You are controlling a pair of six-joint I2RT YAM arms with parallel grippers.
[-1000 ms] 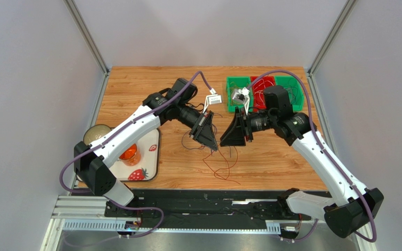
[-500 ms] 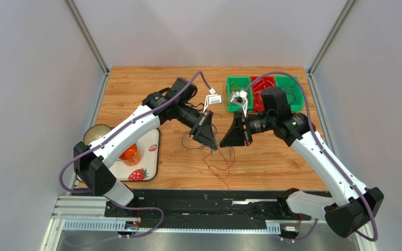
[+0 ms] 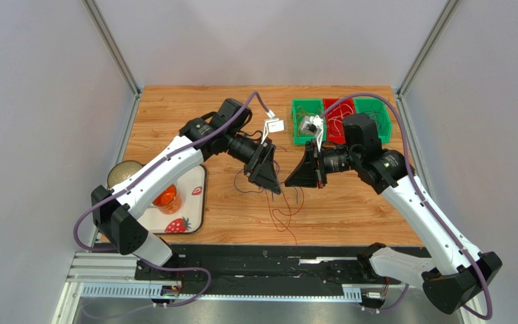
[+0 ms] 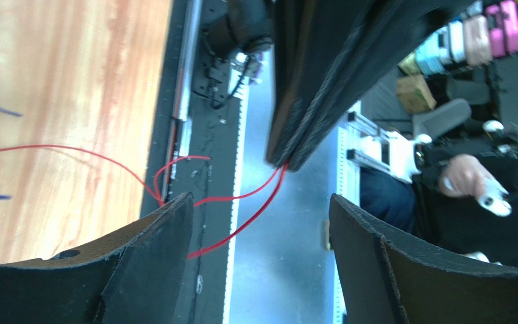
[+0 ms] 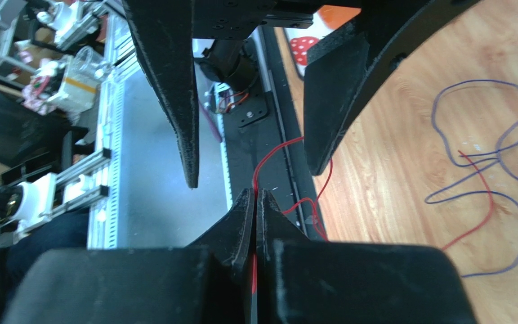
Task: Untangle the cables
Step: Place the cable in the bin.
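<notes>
The wrist views show the jaws best: the right gripper (image 5: 255, 197) is pinched tight on a red cable (image 5: 278, 152), the left gripper (image 4: 262, 202) is spread wide and holds nothing. Overhead, the cables (image 3: 283, 214) sit mid table (image 3: 174, 108), reaching toward its near edge: thin red loops, and dark purple cables (image 5: 482, 82) flat on the table.

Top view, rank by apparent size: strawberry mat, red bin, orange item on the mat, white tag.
1. strawberry mat
2. red bin
3. orange item, partly hidden
4. white tag
</notes>
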